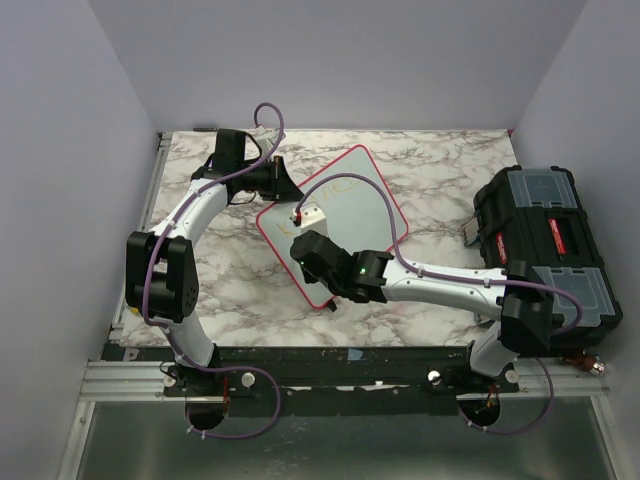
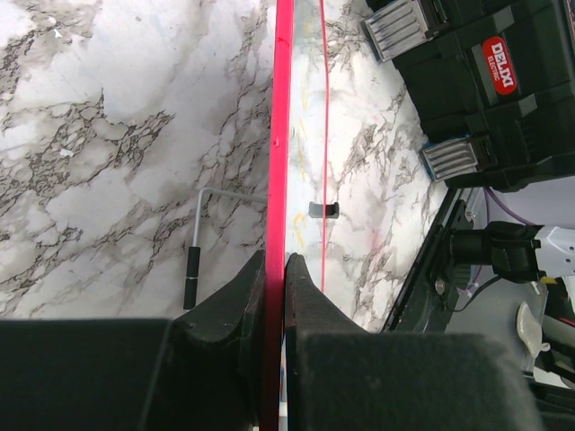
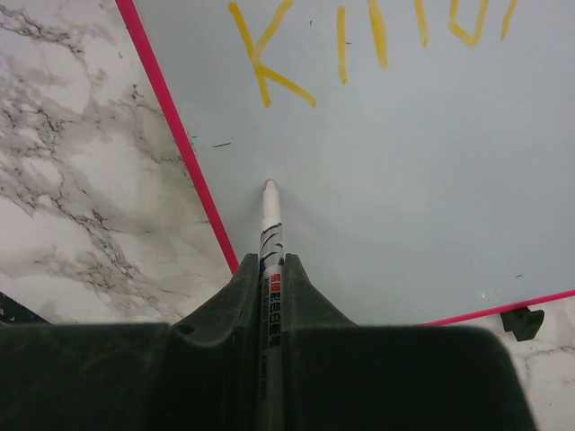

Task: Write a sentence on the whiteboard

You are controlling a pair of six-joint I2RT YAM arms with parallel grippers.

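Observation:
The whiteboard [image 1: 345, 215], white with a pink frame, stands askew in the middle of the marble table. My left gripper [image 1: 283, 185] [image 2: 277, 259] is shut on its far-left edge, and the left wrist view shows the pink frame [image 2: 282, 135] edge-on between the fingers. My right gripper [image 1: 305, 240] [image 3: 269, 259] is shut on a white marker [image 3: 269, 233]. The marker's tip is at the board's surface close to the left frame edge [image 3: 171, 126]. Yellow letters of the sentence [image 3: 359, 40] run across the board above the tip; they are faint in the top view [image 1: 335, 190].
A black toolbox [image 1: 545, 240] [image 2: 485, 81] stands at the table's right side. A thin L-shaped metal stand leg with a black foot props the board from behind. A small black clip [image 3: 523, 321] sits at the board's near edge. Lilac walls enclose the table.

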